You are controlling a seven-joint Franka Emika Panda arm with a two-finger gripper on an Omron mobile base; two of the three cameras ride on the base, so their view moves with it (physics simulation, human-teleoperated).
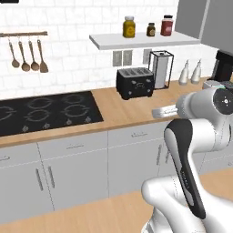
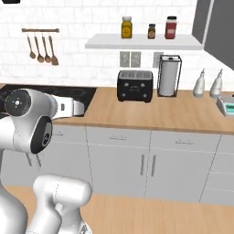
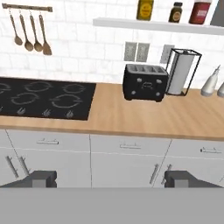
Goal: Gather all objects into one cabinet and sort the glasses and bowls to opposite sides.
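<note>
From the left: utensils [image 3: 30, 30] hang on the wall, the hob [image 3: 46, 99] sits in the table [image 3: 144, 120], then toaster [image 3: 144, 82], towel holder [image 3: 181, 72] and bottles [image 3: 211, 82]. The pincer [image 3: 107, 179] is spread wide, holding nothing, aimed at the drawers. No mug, tumbler or bowl can be seen; the cabinet [image 1: 211, 20] hangs at upper right. The step is probably searching: better to turn the base rightward before reaching. The left base view alone shows the coffee machine [image 1: 224, 66]; the right base view shows a scale [image 2: 227, 105].
</note>
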